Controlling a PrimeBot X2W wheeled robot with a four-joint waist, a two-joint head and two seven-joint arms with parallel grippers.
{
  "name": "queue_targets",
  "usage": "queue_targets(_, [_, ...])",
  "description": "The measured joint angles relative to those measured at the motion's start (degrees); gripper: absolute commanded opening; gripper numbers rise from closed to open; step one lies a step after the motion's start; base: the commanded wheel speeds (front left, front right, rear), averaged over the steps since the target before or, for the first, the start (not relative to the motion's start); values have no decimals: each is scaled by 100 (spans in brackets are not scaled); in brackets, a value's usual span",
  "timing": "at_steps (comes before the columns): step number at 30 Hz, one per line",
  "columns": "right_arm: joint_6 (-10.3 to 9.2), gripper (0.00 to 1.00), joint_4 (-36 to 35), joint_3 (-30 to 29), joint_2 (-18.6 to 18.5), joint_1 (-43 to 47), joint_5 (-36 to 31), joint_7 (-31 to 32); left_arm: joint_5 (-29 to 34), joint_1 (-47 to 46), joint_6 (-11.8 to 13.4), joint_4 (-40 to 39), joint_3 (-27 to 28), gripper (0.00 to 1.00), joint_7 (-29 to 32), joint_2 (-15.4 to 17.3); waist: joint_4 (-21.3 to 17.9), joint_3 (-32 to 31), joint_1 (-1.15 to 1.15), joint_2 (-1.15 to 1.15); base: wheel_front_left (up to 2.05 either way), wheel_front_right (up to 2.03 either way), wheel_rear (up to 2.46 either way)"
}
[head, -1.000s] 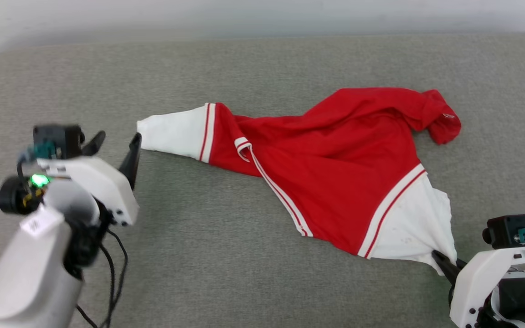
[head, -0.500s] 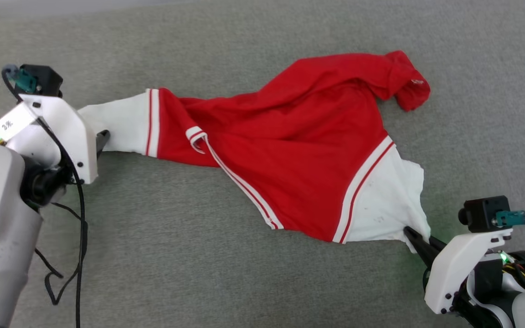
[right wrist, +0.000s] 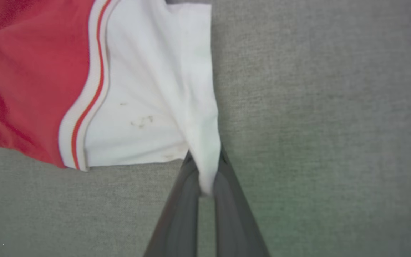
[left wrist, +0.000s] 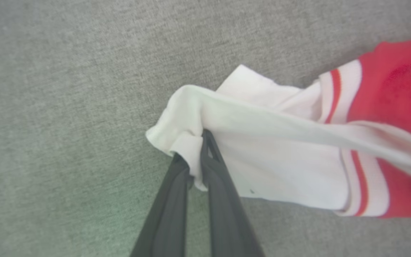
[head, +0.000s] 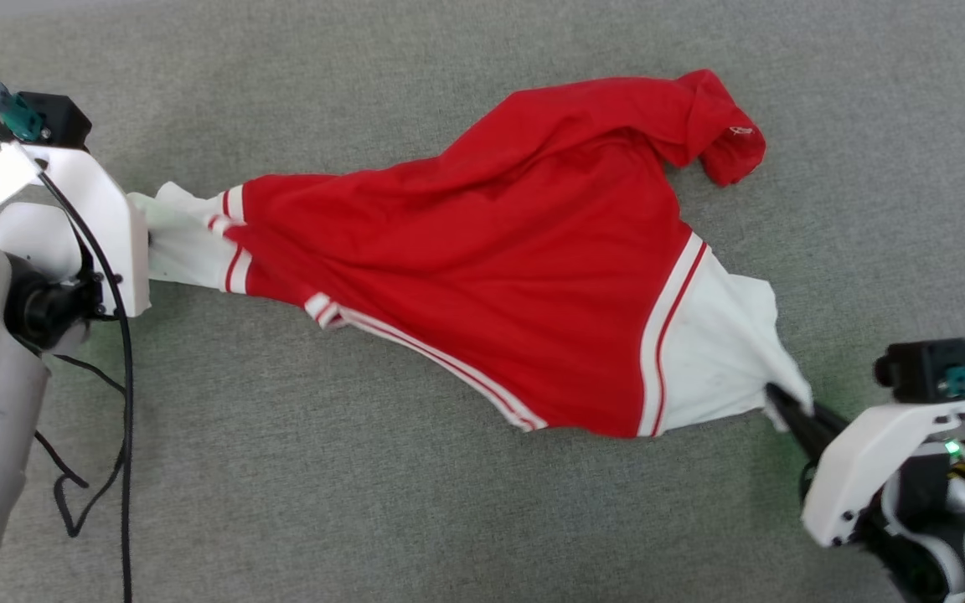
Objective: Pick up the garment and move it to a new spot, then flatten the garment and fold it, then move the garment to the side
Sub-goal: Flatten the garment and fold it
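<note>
Two grippers are pinching the garment [head: 516, 268] by its white sleeve ends, left gripper [left wrist: 195, 151] at nine o'clock and right gripper [right wrist: 205, 171] at four o'clock, as it is stretching across the grey surface [head: 348, 486], looking soft, light and floppy, the hems seeming sound holds.

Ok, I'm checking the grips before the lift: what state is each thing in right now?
garment: rumpled, not yet flat, red side up, drawn out between the two grippers.
left gripper: shut on the garment, pinching white cloth at one end.
right gripper: shut on the garment, pinching a white corner at the other end.
</note>
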Motion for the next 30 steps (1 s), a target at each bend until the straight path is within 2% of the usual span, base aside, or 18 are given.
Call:
queue_targets(8, [-1,0,-89,-420,-368,-415,-220,92,322,-49,123,-104,9,0,-1182,-80,197,-507,3,-1,0,0,0])
queue_targets(16, [0,0,52,-446,-1003,-1194,-302,506,525,-377,315,-257,78,0,-2173,-268,489,-1095,2,0,0,0,0])
queue_targets(22, [0,0,549,-208,-1433,-2388,-298,567,662,-957,466,-153,140,0,-2669,-385,712,-1320,1,0,0,0,0])
queue_targets(30, [0,0,1568,91,-1555,-4529,-343,232,957,-2111,546,210,142,0,-3197,-421,782,-1095,1,0,0,0,0])
